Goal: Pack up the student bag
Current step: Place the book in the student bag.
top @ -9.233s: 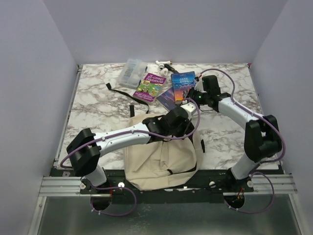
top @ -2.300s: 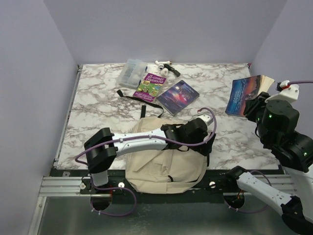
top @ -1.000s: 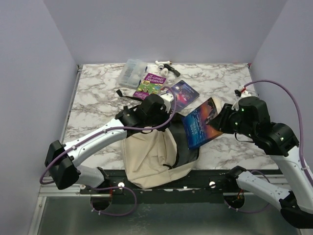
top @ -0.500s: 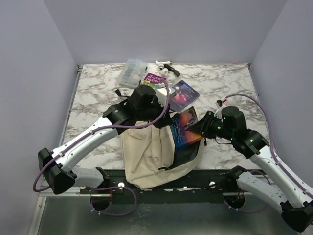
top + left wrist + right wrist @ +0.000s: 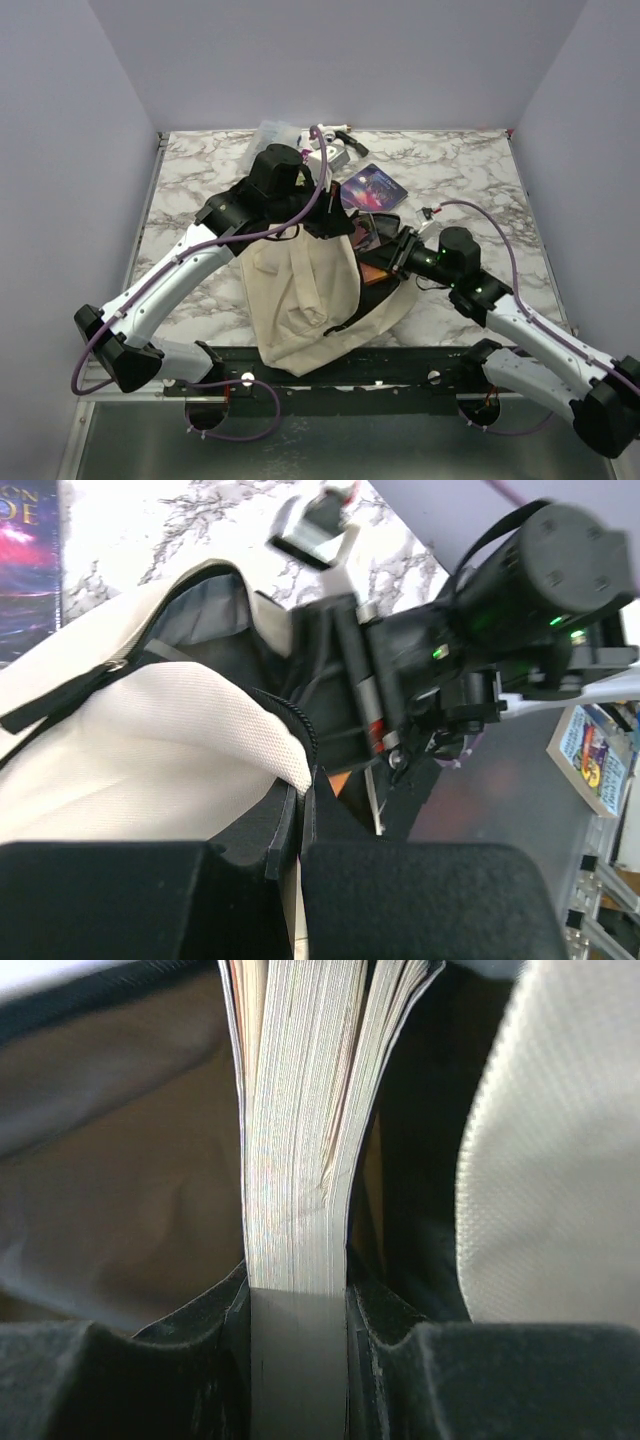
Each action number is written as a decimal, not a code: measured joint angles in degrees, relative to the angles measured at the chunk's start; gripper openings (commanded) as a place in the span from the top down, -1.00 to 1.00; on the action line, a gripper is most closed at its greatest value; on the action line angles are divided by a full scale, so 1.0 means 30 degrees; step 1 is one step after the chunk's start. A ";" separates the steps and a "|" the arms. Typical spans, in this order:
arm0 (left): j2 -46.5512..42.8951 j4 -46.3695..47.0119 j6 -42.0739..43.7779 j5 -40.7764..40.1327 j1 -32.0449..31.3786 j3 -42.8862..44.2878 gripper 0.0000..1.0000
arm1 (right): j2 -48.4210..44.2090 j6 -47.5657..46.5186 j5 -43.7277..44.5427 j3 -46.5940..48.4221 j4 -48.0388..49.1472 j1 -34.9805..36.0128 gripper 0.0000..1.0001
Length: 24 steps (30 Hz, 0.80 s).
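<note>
our left jaws are pinched tight on the zippered rim of the student bag [image 5: 285, 320], holding its mouth up. our right jaws clamp a book [image 5: 300, 1160] by its page edge, partly inside that dark opening. the bag sits lower centre in the top view, on the marble counter [image 5: 480, 170].

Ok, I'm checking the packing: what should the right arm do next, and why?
Probably push the book a little deeper, then release. The right gripper holds it just inside the student bag, whose mouth the left gripper pinches open by the rim.
</note>
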 measured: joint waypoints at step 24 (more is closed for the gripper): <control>0.0816 0.3818 -0.2135 0.1596 0.0517 -0.3315 1.00 | 0.5355 -0.0525 1.0098 -0.4539 0.9326 0.6870 0.25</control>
